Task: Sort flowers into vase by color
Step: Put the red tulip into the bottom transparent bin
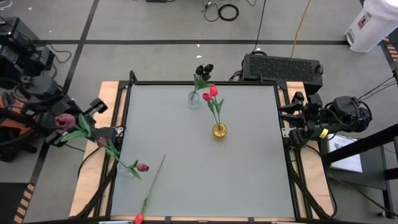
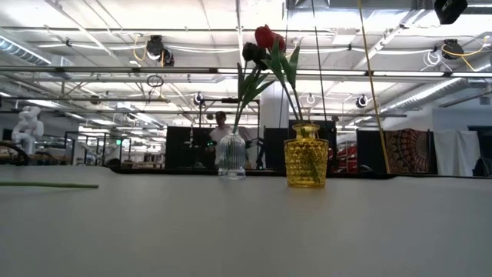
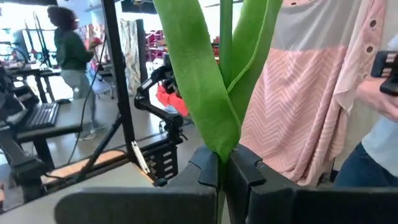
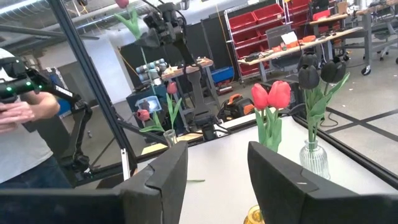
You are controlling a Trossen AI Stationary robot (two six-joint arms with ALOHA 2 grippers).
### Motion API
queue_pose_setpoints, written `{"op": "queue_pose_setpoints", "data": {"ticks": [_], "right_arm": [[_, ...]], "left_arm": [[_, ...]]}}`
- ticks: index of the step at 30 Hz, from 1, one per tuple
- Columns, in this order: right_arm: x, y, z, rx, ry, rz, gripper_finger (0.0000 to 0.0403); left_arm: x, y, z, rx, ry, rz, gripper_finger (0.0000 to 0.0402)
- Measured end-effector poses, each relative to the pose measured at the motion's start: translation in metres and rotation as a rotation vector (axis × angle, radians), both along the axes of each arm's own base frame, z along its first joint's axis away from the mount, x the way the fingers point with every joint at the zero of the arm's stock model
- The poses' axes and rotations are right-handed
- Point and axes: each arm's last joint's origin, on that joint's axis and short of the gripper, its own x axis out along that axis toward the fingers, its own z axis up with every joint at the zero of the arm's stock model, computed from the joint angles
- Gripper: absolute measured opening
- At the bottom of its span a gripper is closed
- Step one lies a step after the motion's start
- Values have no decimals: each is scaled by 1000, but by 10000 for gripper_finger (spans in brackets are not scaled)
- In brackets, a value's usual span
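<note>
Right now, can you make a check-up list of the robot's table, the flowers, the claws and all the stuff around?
Surface: grey table, mostly bare.
Job's things: clear vase with black tulips; yellow vase with red tulips; a third vase with dark pink tulips at the left edge; one loose tulip lying near the front edge.
Clutter: nothing seen.
Grippers: left claw off the table's left edge, shut on a maroon tulip; right claw open, empty, at the right edge.
Cables: coil on the floor behind.
Surroundings: people show in the wrist views and the low view.
</note>
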Motion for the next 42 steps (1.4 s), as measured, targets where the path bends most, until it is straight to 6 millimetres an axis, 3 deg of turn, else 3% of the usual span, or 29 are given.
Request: {"op": "queue_pose_setpoints", "data": {"ticks": [5,12,21,28,42], "right_arm": [[0,0,0,0,0,0,160],[0,0,0,0,0,0,160],[0,0,0,0,0,0,160],[0,0,0,0,0,0,160],[0,0,0,0,0,0,160]], "left_arm": [[-1,1,-15,-58,70,39,6],[-20,6,-18,-145,96,152,6],[-41,9,-32,-108,143,220,6],[-37,10,-40,-41,163,255,6],[-16,9,-63,-102,311,297,6]]}}
